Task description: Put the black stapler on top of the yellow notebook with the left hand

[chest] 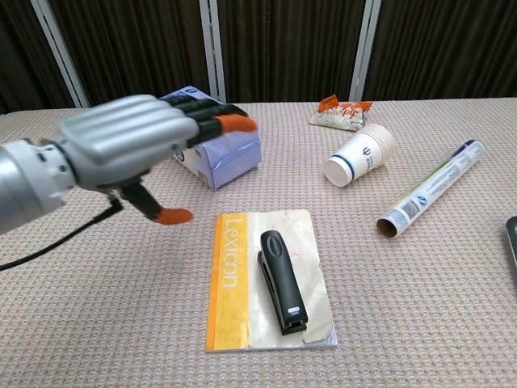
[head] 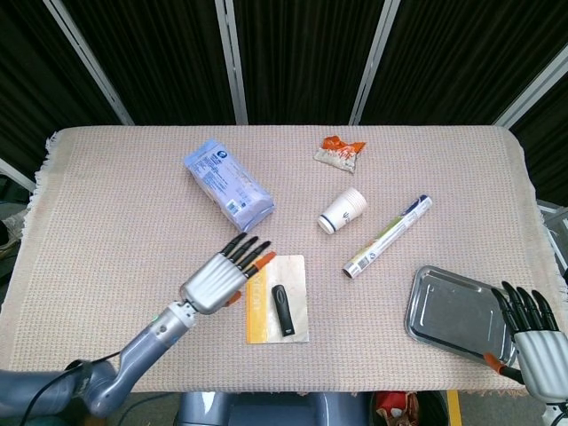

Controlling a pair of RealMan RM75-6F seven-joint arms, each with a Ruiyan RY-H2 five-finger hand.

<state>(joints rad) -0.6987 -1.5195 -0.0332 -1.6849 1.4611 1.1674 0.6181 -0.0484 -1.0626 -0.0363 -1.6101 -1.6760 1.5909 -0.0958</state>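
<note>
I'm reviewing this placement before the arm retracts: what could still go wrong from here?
The left hand hovers open between the blue packet and the yellow notebook; withdrawing low could nudge either. The black stapler's end lies near the notebook's front edge, so a bump might slide it off.

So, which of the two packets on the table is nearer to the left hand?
The blue packet, just beyond the left hand; the orange one lies farther right.

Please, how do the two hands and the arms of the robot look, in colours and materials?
The left hand has a ribbed silver metal back, black fingers and orange fingertips. Its forearm is a grey metallic tube with a thin black cable beside it. The right hand likewise shows a ribbed silver back and black fingers, with one orange tip visible; its arm is out of frame.
</note>
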